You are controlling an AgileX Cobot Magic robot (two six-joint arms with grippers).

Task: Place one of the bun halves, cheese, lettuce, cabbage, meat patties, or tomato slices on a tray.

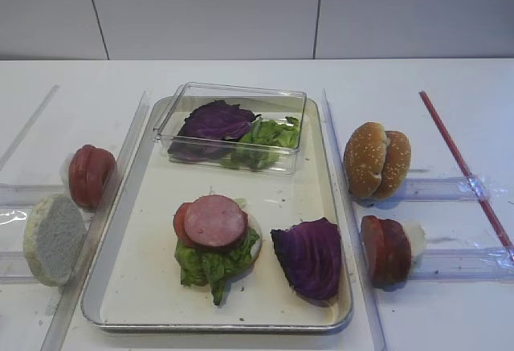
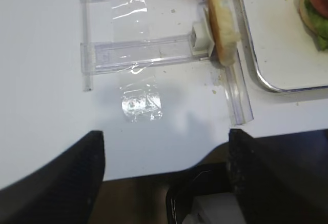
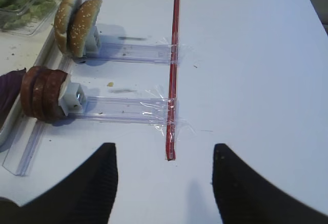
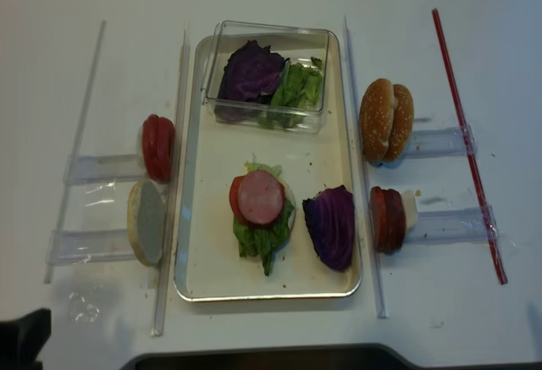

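Observation:
On the tray [image 1: 144, 287] lies a stack with lettuce [image 1: 210, 264], a tomato slice and a pink meat patty [image 1: 214, 221] on top. A purple cabbage leaf [image 1: 309, 256] lies beside it on the tray. Left of the tray stand tomato slices [image 1: 88, 176] and a bun half [image 1: 55, 238]. To its right stand two bun halves [image 1: 376, 160]. Cheese is out of view. My left gripper [image 2: 165, 134] hangs open and empty over the table's front edge. My right gripper [image 3: 164, 149] is open and empty above bare table, right of the holders.
A clear plastic box [image 1: 233, 124] with cabbage and lettuce sits at the tray's far end. Darker red round slices [image 1: 385, 248] stand on a holder at the right. Clear plastic rails [image 2: 148, 55] are taped to the table. A red strip [image 3: 173, 65] runs along the right.

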